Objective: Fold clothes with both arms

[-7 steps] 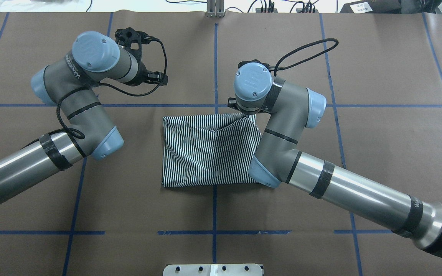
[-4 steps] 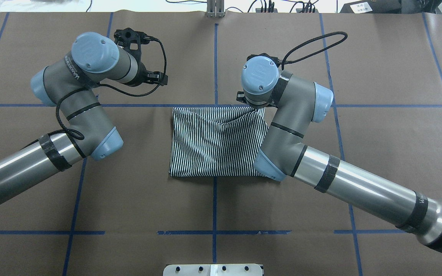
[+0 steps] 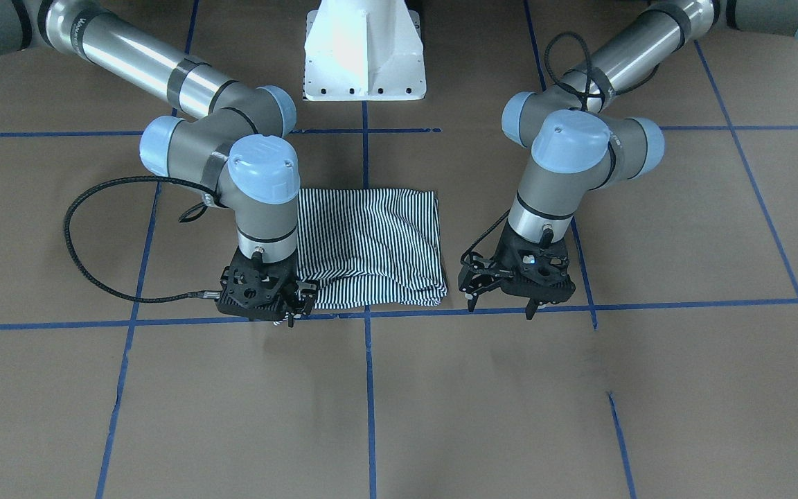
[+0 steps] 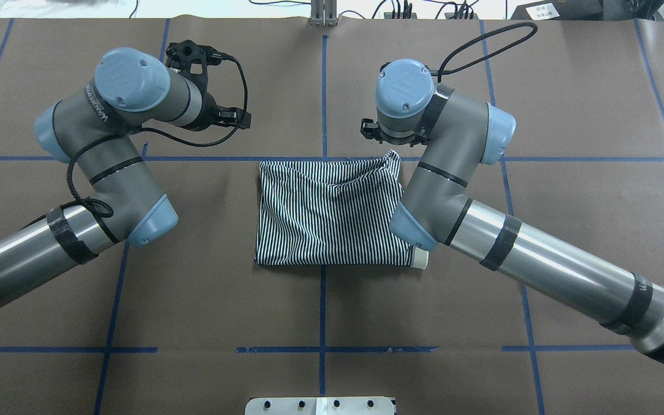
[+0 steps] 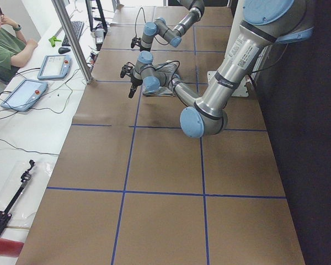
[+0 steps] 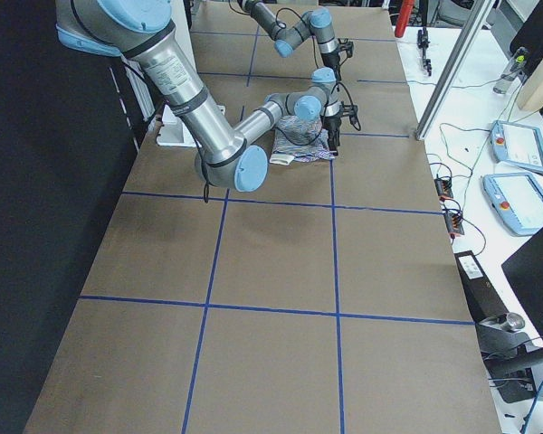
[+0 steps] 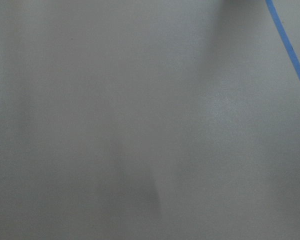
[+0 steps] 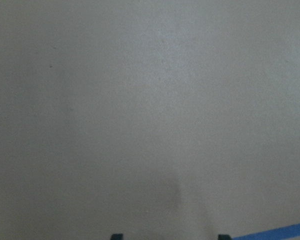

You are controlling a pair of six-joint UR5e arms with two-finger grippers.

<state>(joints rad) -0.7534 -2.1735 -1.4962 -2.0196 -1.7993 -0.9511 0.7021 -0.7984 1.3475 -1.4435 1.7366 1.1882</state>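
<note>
You will find the polo shirt (image 4: 326, 219) folded into a rectangle at the centre of the table (image 4: 193, 288). Seen from overhead, its 1 o'clock corner is peaked up. The right gripper (image 3: 288, 305) hovers at that corner, fingers apart and holding nothing. The left gripper (image 3: 501, 305) hangs near the 11 o'clock corner, spread wide and empty.

The right arm (image 4: 431, 203) covers much of the polo shirt's (image 4: 320, 216) right edge

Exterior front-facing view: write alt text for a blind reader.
A folded striped shirt lies on a brown table with blue tape lines. The right pincer is at its lower-left corner in the picture; the left pincer hangs open to the right, clear of the cloth.
</note>
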